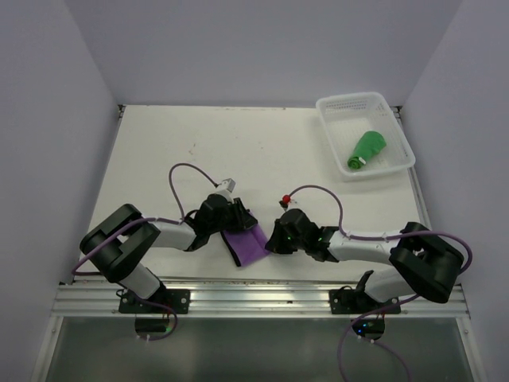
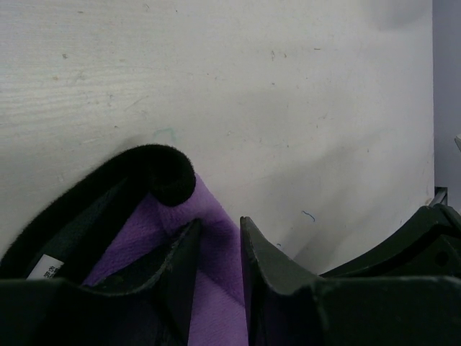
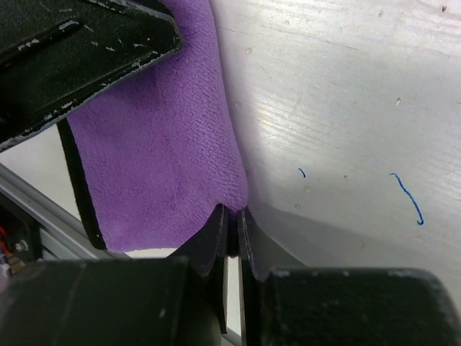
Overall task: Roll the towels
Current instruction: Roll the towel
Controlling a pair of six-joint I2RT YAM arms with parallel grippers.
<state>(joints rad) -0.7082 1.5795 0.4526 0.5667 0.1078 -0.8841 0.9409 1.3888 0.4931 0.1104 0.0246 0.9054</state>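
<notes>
The purple towel (image 1: 248, 245) with black edging lies partly folded near the table's front edge, between my two grippers. My left gripper (image 1: 236, 220) is at its back edge. In the left wrist view the left gripper (image 2: 218, 234) has purple cloth (image 2: 216, 288) filling the narrow gap between its jaws, and the black back (image 2: 155, 173) curls over just ahead. My right gripper (image 1: 274, 239) is at the towel's right edge. In the right wrist view the right gripper (image 3: 233, 215) pinches the rim of the purple towel (image 3: 166, 144). The green towel (image 1: 367, 149) lies rolled in the basket.
The white lattice basket (image 1: 394, 119) stands at the back right corner. A metal rail (image 1: 262, 296) runs along the near edge, just in front of the towel. Grey walls close in the table on three sides. The left arm's finger (image 3: 79, 50) overhangs the towel in the right wrist view.
</notes>
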